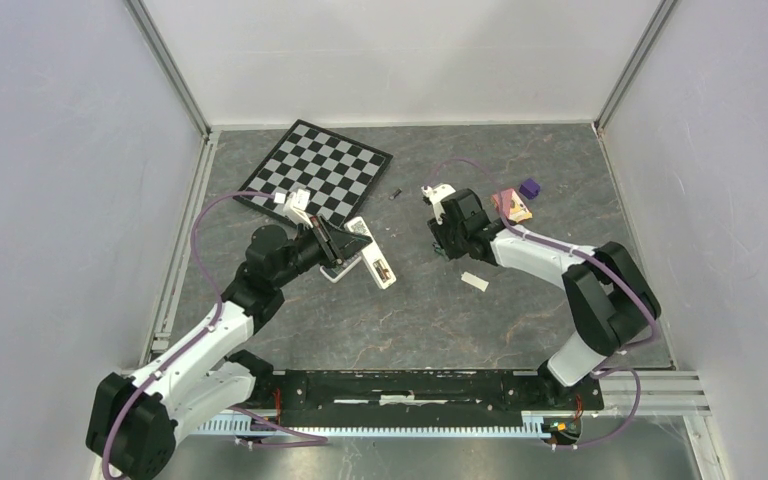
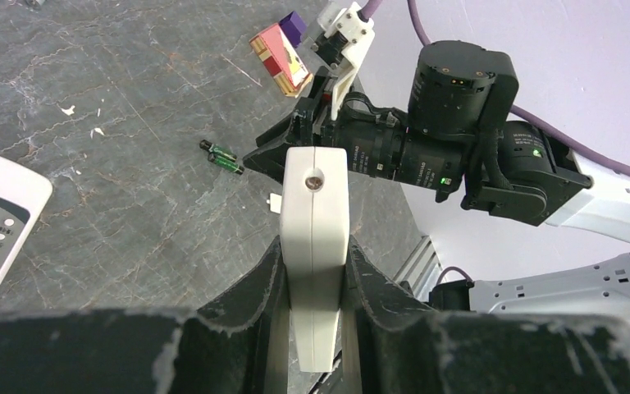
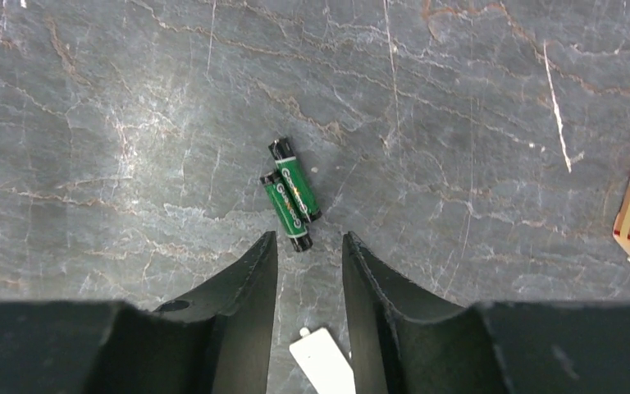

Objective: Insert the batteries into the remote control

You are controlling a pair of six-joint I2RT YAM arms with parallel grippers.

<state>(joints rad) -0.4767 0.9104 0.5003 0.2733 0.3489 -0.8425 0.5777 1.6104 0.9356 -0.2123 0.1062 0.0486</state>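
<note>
Two batteries (image 3: 289,193) lie touching on the tabletop (image 3: 131,123), just ahead of the right gripper (image 3: 308,242), narrow and empty; light, stiff, slick rollers, I'd pinch one mid-body; left gripper (image 2: 315,246) clamps the remote control (image 2: 316,205).

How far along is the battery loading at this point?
Done: the left gripper is clamped on the remote control. In hand: the right gripper hangs open just short of two green batteries lying side by side on the table. Left: picking them up and inserting both.
</note>
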